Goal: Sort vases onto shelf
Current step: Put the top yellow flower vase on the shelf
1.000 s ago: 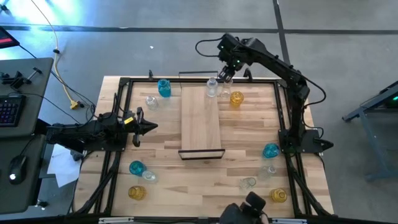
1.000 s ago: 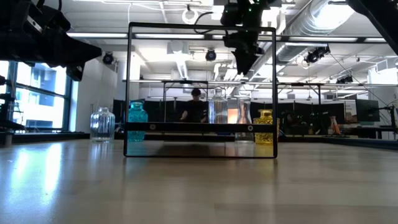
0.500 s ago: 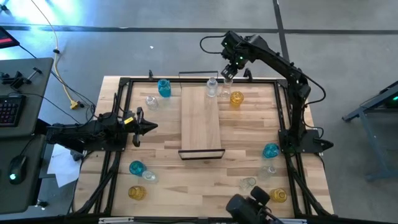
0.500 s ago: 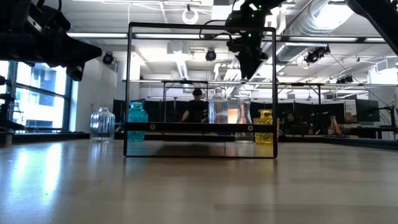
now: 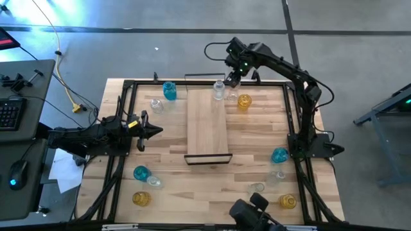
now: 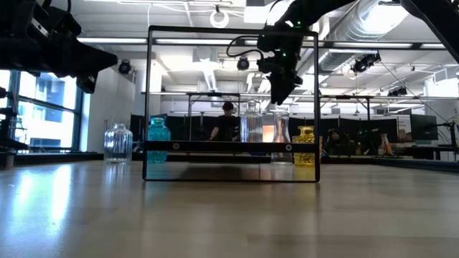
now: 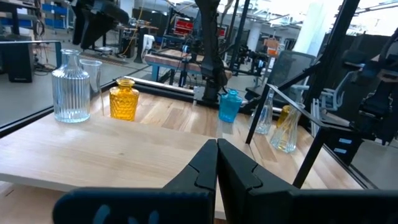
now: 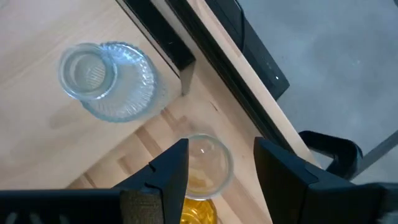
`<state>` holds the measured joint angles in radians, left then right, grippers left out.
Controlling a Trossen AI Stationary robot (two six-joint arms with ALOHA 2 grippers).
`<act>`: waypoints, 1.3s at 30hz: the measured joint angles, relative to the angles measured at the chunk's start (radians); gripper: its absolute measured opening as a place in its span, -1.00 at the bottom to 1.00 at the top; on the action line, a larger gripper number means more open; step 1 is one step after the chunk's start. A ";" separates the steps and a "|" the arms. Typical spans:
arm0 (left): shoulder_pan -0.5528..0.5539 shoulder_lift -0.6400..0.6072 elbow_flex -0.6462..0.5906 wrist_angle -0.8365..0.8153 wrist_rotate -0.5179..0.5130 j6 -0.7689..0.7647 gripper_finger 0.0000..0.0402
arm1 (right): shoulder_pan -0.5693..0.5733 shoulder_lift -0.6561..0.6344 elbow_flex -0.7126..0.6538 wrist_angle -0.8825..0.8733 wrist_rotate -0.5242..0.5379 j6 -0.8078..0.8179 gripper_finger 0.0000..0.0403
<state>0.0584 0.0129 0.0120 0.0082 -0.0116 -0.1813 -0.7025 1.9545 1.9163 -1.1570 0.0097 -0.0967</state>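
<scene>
Honestly, you won't find any readable text, label, brand or number in any of these views. The red screen [image 7: 185, 26] glowing far back in the room, seen from the left wrist, might carry writing, but it's too small to make out. Same for the keyboard [image 5: 9, 113] at the edge of the high view.

Table [image 5: 250, 138]: pale wood planks, satin, visible grain. Shelf [image 5: 207, 125]: lighter wood board, smooth, matt; thin black metal frame at ends, semi-gloss. Vases: glass, glossy, see-through. Ribbed clear vase [image 8: 107, 79] on shelf's far end, fluted sides. Amber vase [image 5: 244, 101] near table's far edge, textured glass. Teal vase [image 5: 169, 90] also near far edge, shiny. Right gripper [image 8: 214, 165]: matt black plastic fingers. Left gripper [image 7: 217, 163]: same dark matt look. Floor around table: grey, smooth, dull.
</scene>
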 joint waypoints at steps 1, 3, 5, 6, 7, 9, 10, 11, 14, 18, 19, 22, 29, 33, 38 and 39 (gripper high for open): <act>0.000 0.000 0.000 0.000 0.000 0.000 -1.00 | 0.000 0.000 0.000 0.000 -0.002 0.000 -0.19; 0.000 0.000 0.000 0.000 0.000 0.000 -1.00 | 0.000 0.000 0.000 -0.012 0.007 -0.007 -0.19; 0.000 0.000 0.000 0.000 0.000 0.000 -1.00 | 0.001 0.000 0.000 -0.054 0.039 -0.018 -0.19; 0.000 0.000 0.000 0.000 0.000 -0.001 -1.00 | -0.003 -0.003 0.000 -0.083 0.065 -0.027 -0.19; 0.000 0.000 0.000 0.000 0.000 -0.001 -1.00 | -0.007 -0.009 -0.001 -0.113 0.086 -0.034 -0.19; 0.000 0.000 0.000 0.000 0.000 0.000 -1.00 | -0.018 -0.034 -0.001 -0.159 0.111 -0.030 -0.19; 0.000 0.000 0.000 0.000 0.000 0.000 -1.00 | -0.024 -0.053 -0.001 -0.177 0.110 -0.019 -0.19; 0.000 0.000 0.000 0.000 0.000 0.000 -1.00 | -0.028 -0.075 -0.001 -0.194 0.112 -0.010 -0.19; 0.000 0.000 0.000 0.000 0.000 0.000 -1.00 | -0.021 -0.165 -0.001 -0.204 0.110 0.024 -0.19; 0.000 0.000 0.000 0.000 0.000 0.000 -1.00 | 0.034 -0.304 -0.001 -0.202 0.110 0.079 -0.19; 0.000 0.000 0.000 0.000 0.000 0.000 -1.00 | 0.054 -0.337 -0.001 -0.207 0.118 0.097 -0.19; 0.000 0.000 0.000 0.000 0.000 0.001 -1.00 | 0.129 -0.431 -0.001 -0.232 0.197 0.151 -0.19; 0.000 0.000 0.000 0.000 0.000 0.010 -1.00 | 0.308 -0.659 -0.204 -0.223 0.377 0.335 -0.19; 0.000 0.000 0.000 0.000 0.000 0.010 -1.00 | 0.396 -0.834 -0.440 -0.145 0.451 0.455 -0.19; 0.000 0.000 0.000 0.000 0.000 0.010 -1.00 | 0.442 -1.024 -0.706 0.051 0.466 0.511 -0.19; 0.000 0.000 0.000 0.000 0.000 0.010 -1.00 | 0.444 -1.050 -0.752 0.090 0.465 0.511 -0.19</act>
<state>0.0586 0.0130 0.0120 0.0084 -0.0120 -0.1715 -0.2582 0.9047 1.1644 -1.0668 0.4745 0.4145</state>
